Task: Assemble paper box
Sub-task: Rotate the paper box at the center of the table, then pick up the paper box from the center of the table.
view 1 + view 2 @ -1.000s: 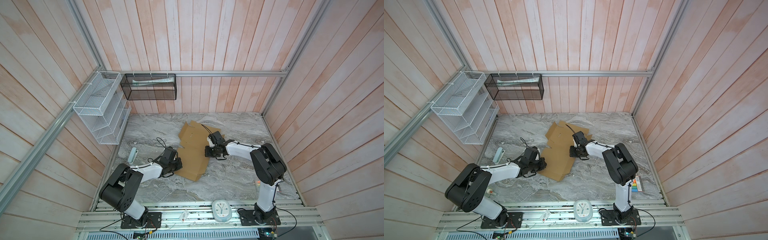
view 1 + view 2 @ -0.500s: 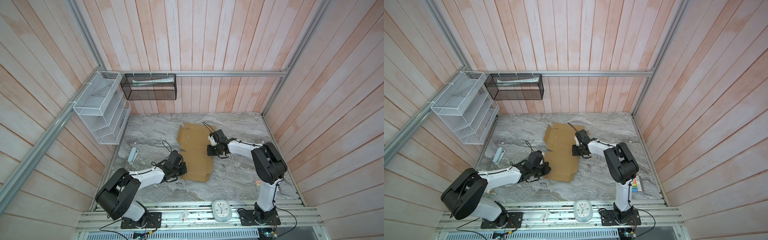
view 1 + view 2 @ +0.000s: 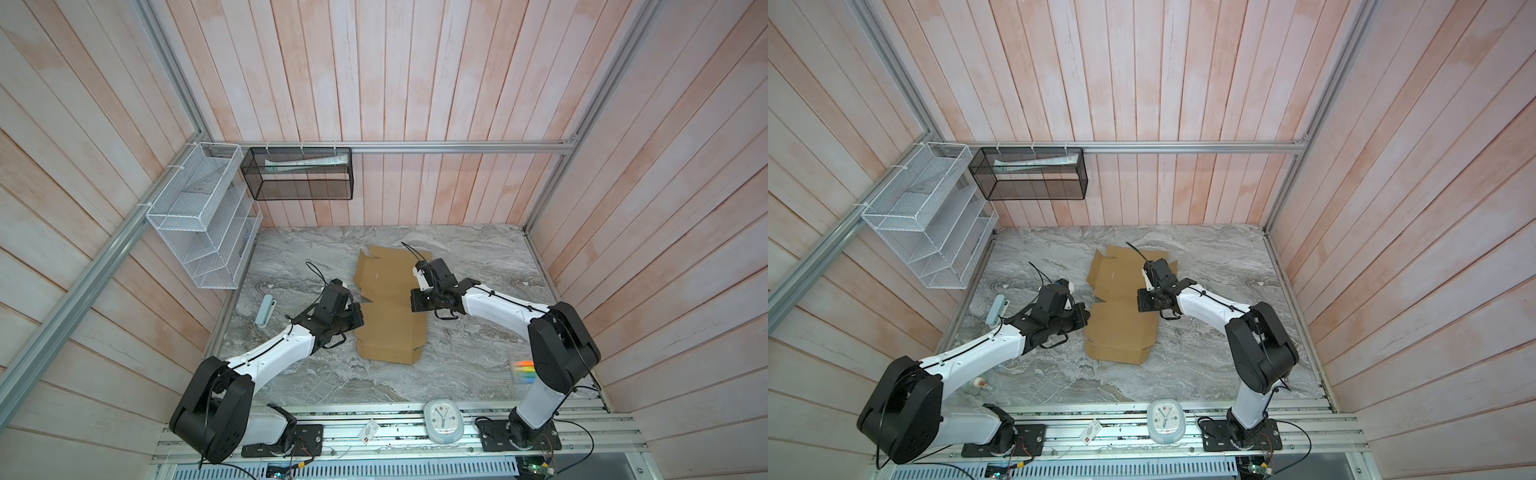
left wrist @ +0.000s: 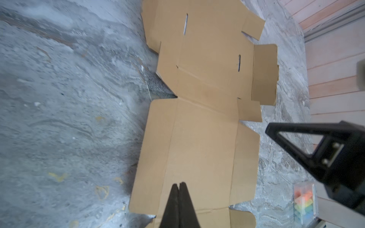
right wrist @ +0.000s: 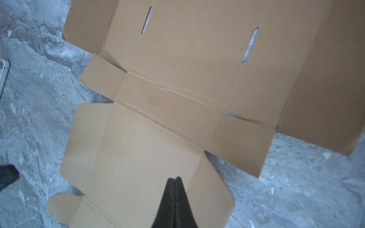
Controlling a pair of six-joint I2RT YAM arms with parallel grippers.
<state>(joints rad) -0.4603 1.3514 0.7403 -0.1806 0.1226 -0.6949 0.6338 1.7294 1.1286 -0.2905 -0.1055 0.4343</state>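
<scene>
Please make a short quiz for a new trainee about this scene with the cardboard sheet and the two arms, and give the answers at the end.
1. True or false: the paper box stands folded, with its walls up.
2. The left gripper and the right gripper are: A) both open; B) both shut; C) only the left one shut.
3. What sits on the front rail?
Key: 1 false, it lies as a flat sheet on the table; 2 B; 3 a small clock.

Both top views look down from high above the paper box [image 3: 390, 328]; both wrist views face its middle closely.
</scene>
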